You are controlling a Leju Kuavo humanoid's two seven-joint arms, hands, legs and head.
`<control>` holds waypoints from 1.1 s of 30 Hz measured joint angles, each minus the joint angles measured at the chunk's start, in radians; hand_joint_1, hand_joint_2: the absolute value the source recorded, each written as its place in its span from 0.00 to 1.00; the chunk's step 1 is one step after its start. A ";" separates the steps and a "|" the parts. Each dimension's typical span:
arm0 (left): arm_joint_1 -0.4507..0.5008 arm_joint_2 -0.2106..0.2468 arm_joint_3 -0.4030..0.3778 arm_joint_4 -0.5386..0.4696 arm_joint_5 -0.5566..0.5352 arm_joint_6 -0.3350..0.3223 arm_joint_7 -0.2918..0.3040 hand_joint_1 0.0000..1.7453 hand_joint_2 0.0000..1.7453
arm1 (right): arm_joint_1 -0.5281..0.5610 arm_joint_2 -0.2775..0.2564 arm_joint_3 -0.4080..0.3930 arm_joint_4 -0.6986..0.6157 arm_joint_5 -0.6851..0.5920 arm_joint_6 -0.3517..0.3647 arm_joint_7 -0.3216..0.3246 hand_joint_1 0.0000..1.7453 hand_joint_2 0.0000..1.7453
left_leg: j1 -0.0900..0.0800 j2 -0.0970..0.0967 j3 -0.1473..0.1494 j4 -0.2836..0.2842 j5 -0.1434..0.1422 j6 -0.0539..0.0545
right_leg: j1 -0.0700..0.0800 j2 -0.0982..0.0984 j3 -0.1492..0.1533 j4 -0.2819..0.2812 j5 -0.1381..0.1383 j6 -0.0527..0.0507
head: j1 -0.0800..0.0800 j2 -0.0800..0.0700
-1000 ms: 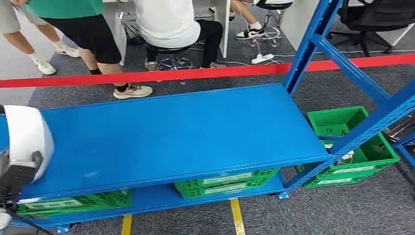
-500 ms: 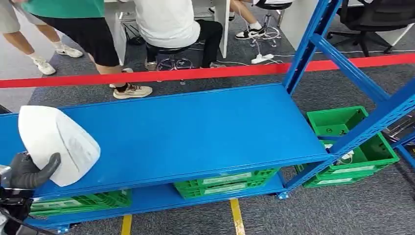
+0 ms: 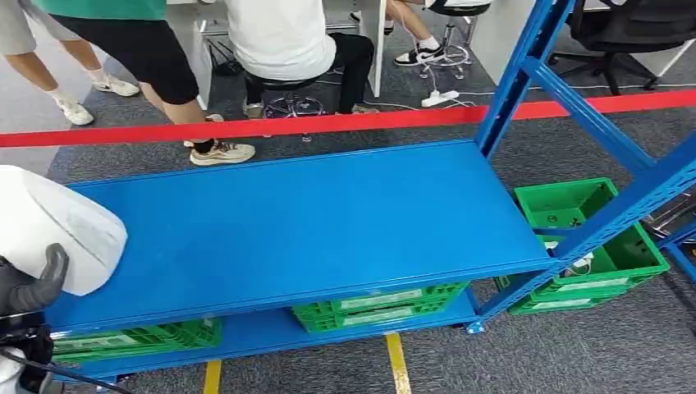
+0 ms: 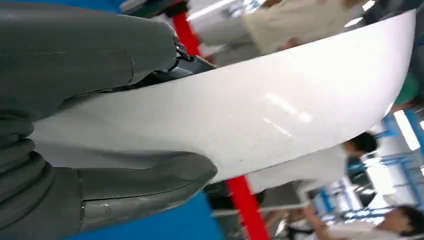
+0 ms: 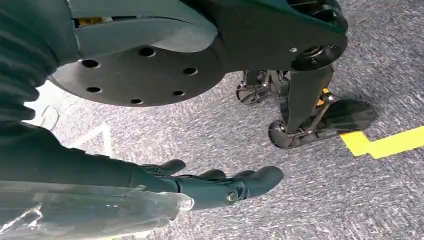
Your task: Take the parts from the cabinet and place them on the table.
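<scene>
Holding the smooth white curved plastic shell part (image 3: 53,230) at about eight o'clock in the head view, the left hand (image 3: 29,287) grips it with the thick grey thumb (image 4: 145,187) pressed on one face and the darker fingers (image 4: 90,45) wrapped over the other, so the part is clamped across its thickness. It hangs over the near left corner of the flat blue metal shelf board (image 3: 312,222); whether its lower edge touches the board cannot be told. The right hand (image 5: 220,185) hangs low beside the body, fingers stretched out and apart above the grey carpet floor (image 5: 350,200), holding nothing.

Just below the board, at six to seven o'clock, green slatted plastic crates (image 3: 377,304) sit on the lower shelf. At three o'clock more green plastic crates (image 3: 566,205) stand on the floor by the slanted blue steel rack posts (image 3: 525,74). Beyond the board, at twelve o'clock, a red barrier tape (image 3: 328,123) runs across, and behind it people (image 3: 279,41) sit and stand.

My judgement: the part is already out and in carriage, so the step in hand is bearing it to the table. The grip looks shallow on a slick, broad shell, so it should be kept firm and the wrist level, and the part should be lifted clear of the board edge and posts before turning away
</scene>
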 joint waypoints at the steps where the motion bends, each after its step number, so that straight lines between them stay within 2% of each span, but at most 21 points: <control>1: 0.002 -0.011 0.000 -0.015 -0.039 0.058 -0.032 1.00 1.00 | 0.000 0.000 0.000 0.000 0.004 0.000 0.000 0.00 1.00 | 0.000 0.000 0.000 0.000 -0.001 0.001 | -0.001 0.000 0.000 0.000 0.000 0.000 | -0.001 0.000; 7: 0.011 -0.053 0.001 -0.088 -0.111 0.213 -0.122 1.00 1.00 | -0.001 0.003 0.000 0.000 0.022 0.004 -0.002 0.00 1.00 | -0.007 0.000 -0.004 0.006 -0.002 0.013 | -0.007 0.000 0.001 -0.001 0.003 0.012 | 0.000 0.000; 9: 0.019 -0.062 0.000 -0.112 -0.144 0.250 -0.147 1.00 1.00 | -0.001 0.006 0.000 0.000 0.023 0.007 -0.002 0.00 1.00 | -0.007 0.000 -0.002 -0.001 0.014 0.024 | -0.008 0.002 0.004 -0.009 0.015 0.026 | -0.001 0.000; 10: 0.022 -0.069 -0.001 -0.125 -0.163 0.271 -0.160 1.00 1.00 | -0.002 0.006 0.000 0.000 0.024 0.007 -0.002 0.00 1.00 | 0.003 0.005 0.002 -0.014 0.025 0.026 | -0.007 -0.001 -0.009 -0.003 0.003 0.029 | 0.000 0.000; 11: 0.024 -0.076 -0.003 -0.137 -0.177 0.291 -0.165 1.00 1.00 | -0.002 0.006 0.000 0.000 0.025 0.007 -0.002 0.00 1.00 | 0.004 0.006 0.001 -0.016 0.028 0.030 | -0.006 -0.002 -0.017 0.022 -0.026 0.035 | 0.002 0.000; 14: 0.044 -0.087 -0.016 -0.173 -0.210 0.362 -0.170 1.00 1.00 | -0.002 0.006 0.001 0.000 0.032 0.006 0.003 0.00 1.00 | 0.007 0.011 -0.003 -0.015 0.029 0.032 | -0.012 -0.003 -0.101 0.252 -0.142 0.048 | 0.004 0.000; 15: 0.050 -0.088 -0.026 -0.183 -0.219 0.389 -0.170 1.00 1.00 | -0.003 0.006 0.001 0.000 0.035 0.005 0.008 0.00 1.00 | 0.008 0.011 -0.005 -0.013 0.029 0.030 | -0.013 -0.004 -0.114 0.295 -0.151 0.052 | 0.003 0.000; 16: 0.055 -0.088 -0.039 -0.194 -0.225 0.417 -0.170 1.00 1.00 | -0.003 0.006 0.001 0.000 0.041 0.003 0.014 0.00 1.00 | 0.010 0.011 -0.005 -0.012 0.030 0.030 | -0.015 -0.004 -0.101 0.286 -0.135 0.054 | 0.004 0.000; 17: 0.058 -0.087 -0.051 -0.203 -0.226 0.437 -0.170 1.00 1.00 | -0.002 0.006 0.001 0.000 0.045 0.003 0.021 0.00 1.00 | 0.013 0.011 -0.005 -0.010 0.030 0.028 | -0.016 -0.004 -0.069 0.236 -0.103 0.056 | 0.004 0.000; 19: 0.067 -0.084 -0.069 -0.219 -0.218 0.445 -0.170 1.00 1.00 | -0.002 0.005 0.002 0.000 0.052 0.000 0.028 0.00 1.00 | 0.022 0.009 -0.005 -0.003 0.026 0.016 | -0.023 -0.006 0.036 0.055 -0.028 0.065 | 0.004 0.000; 20: 0.071 -0.082 -0.074 -0.223 -0.212 0.446 -0.170 1.00 1.00 | -0.005 0.006 0.002 0.000 0.055 0.000 0.032 0.00 1.00 | 0.019 0.009 -0.009 0.000 0.024 0.006 | -0.018 -0.002 0.064 0.011 -0.060 0.071 | 0.005 0.000; 21: 0.071 -0.080 -0.077 -0.226 -0.203 0.445 -0.170 1.00 1.00 | -0.005 0.006 0.003 0.001 0.058 0.002 0.034 0.00 1.00 | 0.017 0.007 -0.017 0.006 0.025 -0.001 | -0.015 0.004 0.071 0.009 -0.045 0.052 | 0.008 0.000; 24: 0.073 -0.078 -0.086 -0.226 -0.190 0.438 -0.171 1.00 1.00 | -0.006 0.005 0.005 0.001 0.063 0.003 0.034 0.00 1.00 | 0.018 0.005 -0.022 0.007 0.038 -0.019 | -0.012 0.004 0.052 0.014 -0.047 0.028 | 0.004 0.000; 25: 0.073 -0.077 -0.088 -0.226 -0.184 0.438 -0.171 1.00 1.00 | -0.006 0.005 0.005 0.001 0.063 0.002 0.033 0.00 1.00 | 0.021 0.006 -0.027 0.010 0.030 -0.023 | -0.016 0.003 0.047 0.006 -0.040 0.014 | 0.003 0.000; 26: 0.073 -0.075 -0.089 -0.226 -0.181 0.438 -0.171 1.00 1.00 | -0.006 0.004 0.006 0.001 0.063 0.000 0.030 0.00 1.00 | 0.021 0.008 -0.039 0.034 -0.003 -0.026 | -0.015 0.002 0.040 0.006 -0.034 0.003 | 0.000 0.000; 28: 0.073 -0.073 -0.092 -0.226 -0.175 0.438 -0.171 1.00 1.00 | -0.008 -0.001 0.006 0.001 0.063 -0.003 0.017 0.00 1.00 | 0.020 0.008 -0.098 0.175 -0.100 -0.029 | -0.012 -0.001 0.020 0.007 -0.022 -0.013 | -0.002 0.000; 29: 0.075 -0.073 -0.094 -0.226 -0.171 0.438 -0.171 1.00 1.00 | -0.008 -0.003 0.006 0.001 0.062 -0.004 0.010 0.00 1.00 | 0.020 0.008 -0.129 0.255 -0.138 -0.029 | -0.010 -0.003 0.010 0.007 -0.016 -0.015 | -0.001 0.000; 30: 0.077 -0.073 -0.095 -0.225 -0.168 0.438 -0.171 1.00 1.00 | -0.008 -0.006 0.006 0.001 0.060 -0.005 0.004 0.00 1.00 | 0.020 0.008 -0.149 0.313 -0.158 -0.028 | -0.008 -0.003 -0.001 0.007 -0.008 -0.016 | -0.002 0.000; 31: 0.079 -0.072 -0.095 -0.225 -0.165 0.438 -0.171 1.00 1.00 | -0.007 -0.008 0.006 0.001 0.058 -0.006 -0.007 0.00 1.00 | 0.019 0.008 -0.146 0.323 -0.149 -0.026 | -0.006 -0.004 -0.010 0.007 0.000 -0.015 | -0.002 0.000; 32: 0.079 -0.072 -0.095 -0.225 -0.161 0.438 -0.171 1.00 1.00 | -0.007 -0.011 0.006 0.001 0.057 -0.007 -0.018 0.00 1.00 | 0.018 0.008 -0.124 0.295 -0.117 -0.023 | -0.005 -0.004 -0.020 0.007 0.008 -0.015 | -0.002 0.000; 33: 0.079 -0.072 -0.095 -0.225 -0.161 0.438 -0.171 1.00 1.00 | -0.009 -0.013 0.006 0.001 0.055 -0.009 -0.028 0.00 1.00 | 0.017 0.008 -0.083 0.230 -0.074 -0.019 | -0.005 -0.004 -0.029 0.007 0.017 -0.013 | -0.001 0.000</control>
